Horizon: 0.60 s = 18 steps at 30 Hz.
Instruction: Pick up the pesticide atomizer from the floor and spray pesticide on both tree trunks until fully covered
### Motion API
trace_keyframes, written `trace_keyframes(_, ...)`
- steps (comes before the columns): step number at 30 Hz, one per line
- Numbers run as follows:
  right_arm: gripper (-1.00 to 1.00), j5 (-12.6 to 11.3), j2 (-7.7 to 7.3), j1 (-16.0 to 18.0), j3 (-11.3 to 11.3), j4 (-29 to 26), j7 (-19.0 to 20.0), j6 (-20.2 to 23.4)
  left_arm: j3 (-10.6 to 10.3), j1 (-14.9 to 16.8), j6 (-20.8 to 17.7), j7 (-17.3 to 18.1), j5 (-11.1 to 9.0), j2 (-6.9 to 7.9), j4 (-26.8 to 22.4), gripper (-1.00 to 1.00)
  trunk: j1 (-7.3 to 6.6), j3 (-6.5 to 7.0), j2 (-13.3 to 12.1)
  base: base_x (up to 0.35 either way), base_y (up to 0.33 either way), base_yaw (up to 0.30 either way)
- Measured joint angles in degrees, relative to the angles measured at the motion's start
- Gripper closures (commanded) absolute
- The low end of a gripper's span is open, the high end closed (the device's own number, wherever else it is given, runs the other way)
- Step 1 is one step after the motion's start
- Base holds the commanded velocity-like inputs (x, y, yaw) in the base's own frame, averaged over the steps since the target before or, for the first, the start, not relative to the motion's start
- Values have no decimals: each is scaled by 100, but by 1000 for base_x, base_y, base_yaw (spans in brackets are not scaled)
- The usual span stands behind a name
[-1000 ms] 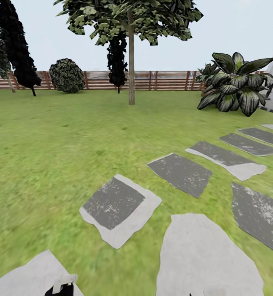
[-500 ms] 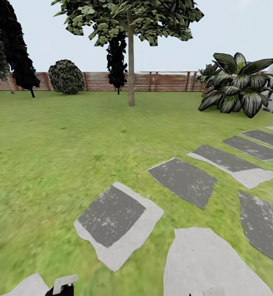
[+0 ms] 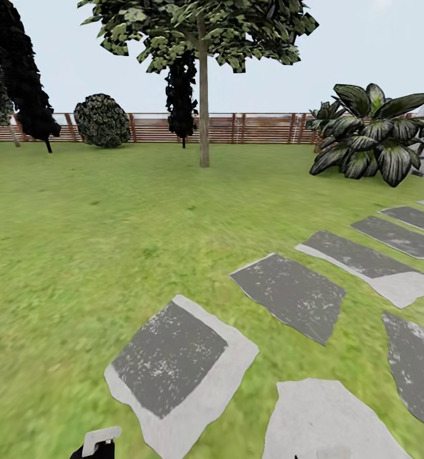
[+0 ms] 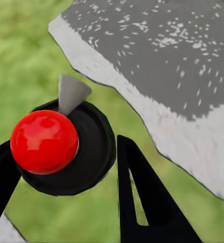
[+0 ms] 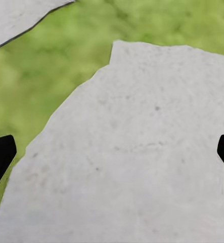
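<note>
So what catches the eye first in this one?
The glossy red ball top of the atomizer, sitting between the left gripper fingers against blurred grass. Next, the tall tree with its bare straight trunk, standing mid-lawn before the slatted wooden fence. Grey stepping stones curve off to the right over the lawn.

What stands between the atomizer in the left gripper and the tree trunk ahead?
Nothing upright: from the atomizer in the left gripper, only a flat stepping stone and then open lawn stretch to the tree trunk. The other stepping stones lie flat, off to the right.
</note>
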State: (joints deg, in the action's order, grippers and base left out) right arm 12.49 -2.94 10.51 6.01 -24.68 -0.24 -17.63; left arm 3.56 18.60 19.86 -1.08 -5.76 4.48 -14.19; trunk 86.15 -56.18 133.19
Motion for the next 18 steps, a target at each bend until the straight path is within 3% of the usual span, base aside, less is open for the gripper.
trace_keyframes(18,-100,0,0,0,8,1,0,2,4,0,-6,29,-5,0,0,100,0,0,0,339,0,0)
